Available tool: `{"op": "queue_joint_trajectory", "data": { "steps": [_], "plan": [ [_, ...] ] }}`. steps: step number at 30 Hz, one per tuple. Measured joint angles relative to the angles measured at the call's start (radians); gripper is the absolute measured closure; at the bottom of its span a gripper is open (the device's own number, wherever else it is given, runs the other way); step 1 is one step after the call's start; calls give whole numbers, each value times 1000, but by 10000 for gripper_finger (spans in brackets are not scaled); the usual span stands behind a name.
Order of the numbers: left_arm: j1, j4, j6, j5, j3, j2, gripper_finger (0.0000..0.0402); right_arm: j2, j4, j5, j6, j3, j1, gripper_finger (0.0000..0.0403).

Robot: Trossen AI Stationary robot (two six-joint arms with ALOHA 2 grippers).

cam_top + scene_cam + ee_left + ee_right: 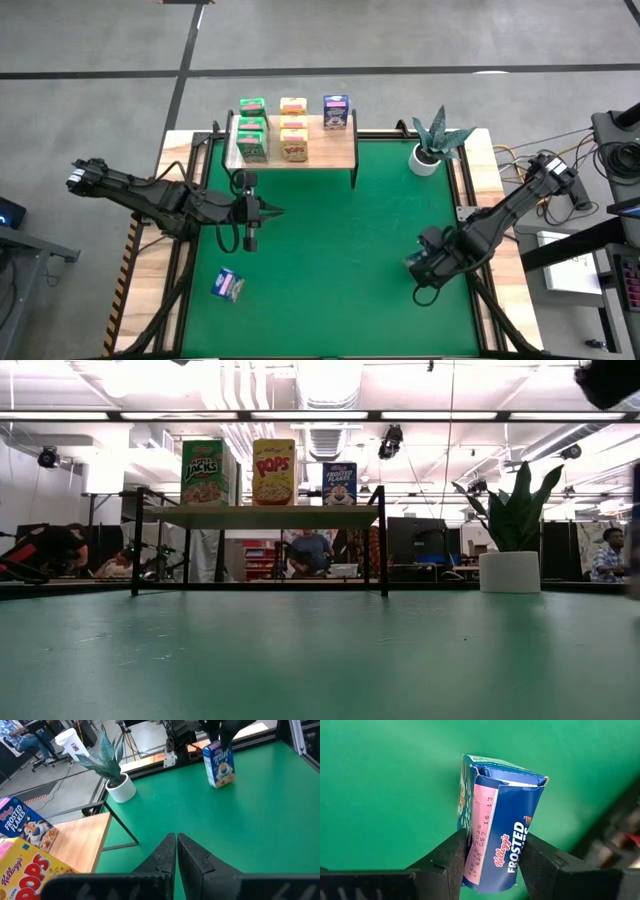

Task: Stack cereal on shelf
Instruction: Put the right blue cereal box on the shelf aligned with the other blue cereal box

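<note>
It's a big open workshop with bright strip lights overhead and people at desks in the background; in front of them, the green table mat (340, 240) covers the bench. At its far edge stands the shelf (330, 150), already carrying green, yellow and one blue box in rows. The right gripper (492, 857) sits over the mat's near right part with its fingers pressed against both sides of a blue cereal box (500, 825), which stands upright. To my eye the hold looks high on the carton, so I'd lift gently, keep it vertical, and carry it to the bare plank beside the blue one. The left gripper (176, 851) waits with fingers together left of centre; another blue box (228, 286) stands upright at the near left.
</note>
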Motion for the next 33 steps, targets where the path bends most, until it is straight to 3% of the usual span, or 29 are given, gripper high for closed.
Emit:
{"op": "queue_joint_trajectory", "data": {
  "steps": [7,15,33],
  "plan": [
    [0,6,-2,0,0,0,402,0,76,172,-148,78,0,259],
    [-4,46,-14,2,-4,0,402,3,183,438,-441,194,-72,266],
    [-39,232,33,1,-114,-60,402,58,248,452,-1279,532,-520,266]
  ]
}}
